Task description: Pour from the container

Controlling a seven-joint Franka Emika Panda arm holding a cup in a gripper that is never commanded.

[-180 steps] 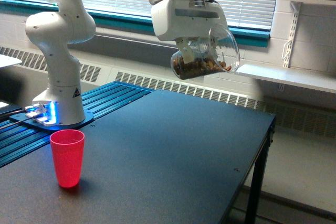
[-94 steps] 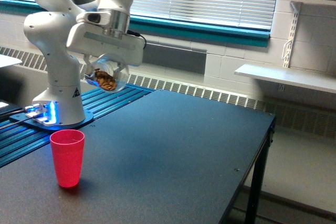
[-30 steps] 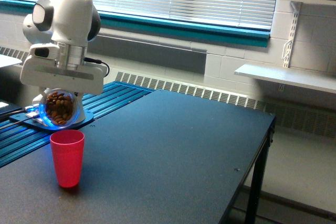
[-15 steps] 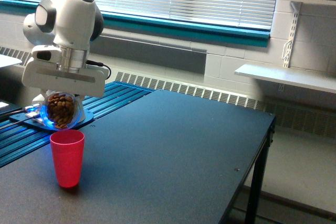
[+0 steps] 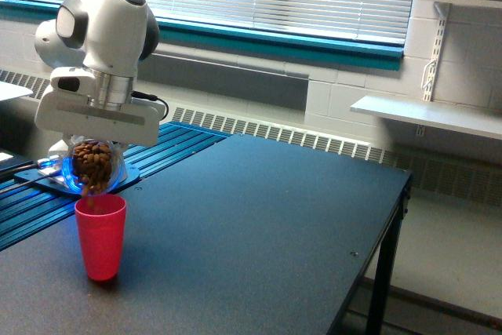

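The container point(image 5: 94, 166), a clear rounded cup full of brown nut-like pieces, hangs tipped over just above the red plastic cup point(image 5: 100, 237). My gripper point(image 5: 96, 145) is shut on the container, its fingers mostly hidden behind the white hand. Brown pieces are falling from the container's lower edge toward the red cup's mouth. The red cup stands upright on the dark table point(image 5: 259, 225) near the exterior view's left.
The arm's white base point(image 5: 86, 154) stands on a blue ribbed platform point(image 5: 157, 147) behind the red cup. The table's edge runs down the exterior view's right, with a white shelf point(image 5: 423, 115) on the wall beyond it.
The gripper carried the container from the upper right across to just above the red cup, then tipped it further. Brown pieces have begun to fall out.
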